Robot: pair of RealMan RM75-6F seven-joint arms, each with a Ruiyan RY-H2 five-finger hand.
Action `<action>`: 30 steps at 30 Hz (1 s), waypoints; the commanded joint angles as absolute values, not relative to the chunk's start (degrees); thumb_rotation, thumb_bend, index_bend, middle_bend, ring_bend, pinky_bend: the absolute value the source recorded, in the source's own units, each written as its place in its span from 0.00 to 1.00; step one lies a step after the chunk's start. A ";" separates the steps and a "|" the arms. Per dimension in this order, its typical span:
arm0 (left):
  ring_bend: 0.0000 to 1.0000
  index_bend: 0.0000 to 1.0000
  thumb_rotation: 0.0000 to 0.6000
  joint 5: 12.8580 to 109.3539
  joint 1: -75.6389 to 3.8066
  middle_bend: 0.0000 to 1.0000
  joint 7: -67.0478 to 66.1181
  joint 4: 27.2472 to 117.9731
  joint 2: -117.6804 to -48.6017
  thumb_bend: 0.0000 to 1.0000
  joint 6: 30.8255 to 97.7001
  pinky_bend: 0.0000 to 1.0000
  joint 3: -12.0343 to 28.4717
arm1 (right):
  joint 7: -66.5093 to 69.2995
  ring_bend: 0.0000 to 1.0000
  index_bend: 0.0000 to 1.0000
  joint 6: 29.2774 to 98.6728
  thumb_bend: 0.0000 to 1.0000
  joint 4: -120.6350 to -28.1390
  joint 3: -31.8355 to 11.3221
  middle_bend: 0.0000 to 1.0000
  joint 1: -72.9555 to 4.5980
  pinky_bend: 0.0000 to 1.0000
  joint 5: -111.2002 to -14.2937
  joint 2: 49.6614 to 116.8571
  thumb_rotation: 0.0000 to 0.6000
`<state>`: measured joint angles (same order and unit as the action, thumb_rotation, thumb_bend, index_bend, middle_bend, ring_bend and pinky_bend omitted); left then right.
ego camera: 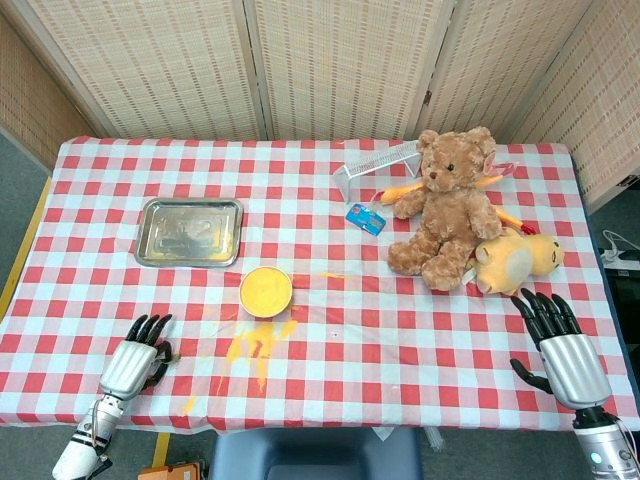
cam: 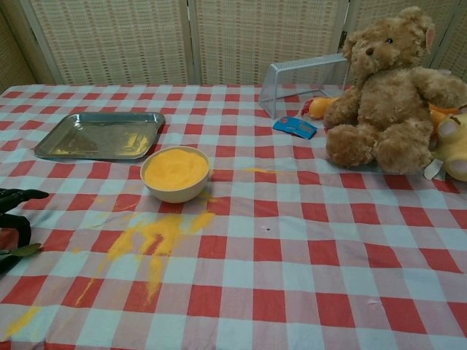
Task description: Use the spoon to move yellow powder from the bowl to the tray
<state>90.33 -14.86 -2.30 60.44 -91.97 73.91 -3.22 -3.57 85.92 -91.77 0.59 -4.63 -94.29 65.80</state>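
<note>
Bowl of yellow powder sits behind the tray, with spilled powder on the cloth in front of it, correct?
Not quite. The bowl sits in front of the tray, nearer the robot and to its right, as the head view shows. The spilled powder does lie on the cloth in front of the bowl.

Left hand (ego camera: 130, 362) low at near edge, fingers curled; right hand (ego camera: 562, 352) flat, fingers spread.
</note>
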 commanded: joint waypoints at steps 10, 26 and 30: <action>0.00 0.60 1.00 90.84 -14.73 0.06 -1.24 60.68 -91.64 0.48 75.10 0.04 -3.27 | -3.60 0.00 0.00 85.68 0.15 -91.83 0.70 0.00 -4.67 0.00 -94.32 65.75 1.00; 0.00 0.66 1.00 92.98 -14.52 0.08 0.58 62.76 -89.94 0.55 80.29 0.05 -2.49 | -3.58 0.00 0.00 85.40 0.15 -92.18 0.78 0.00 -4.69 0.00 -94.22 65.54 1.00; 0.00 0.66 1.00 93.66 -16.15 0.08 -1.99 65.72 -88.89 0.55 79.59 0.04 -1.71 | -3.52 0.00 0.00 85.33 0.15 -92.26 0.82 0.00 -4.74 0.00 -94.32 65.49 1.00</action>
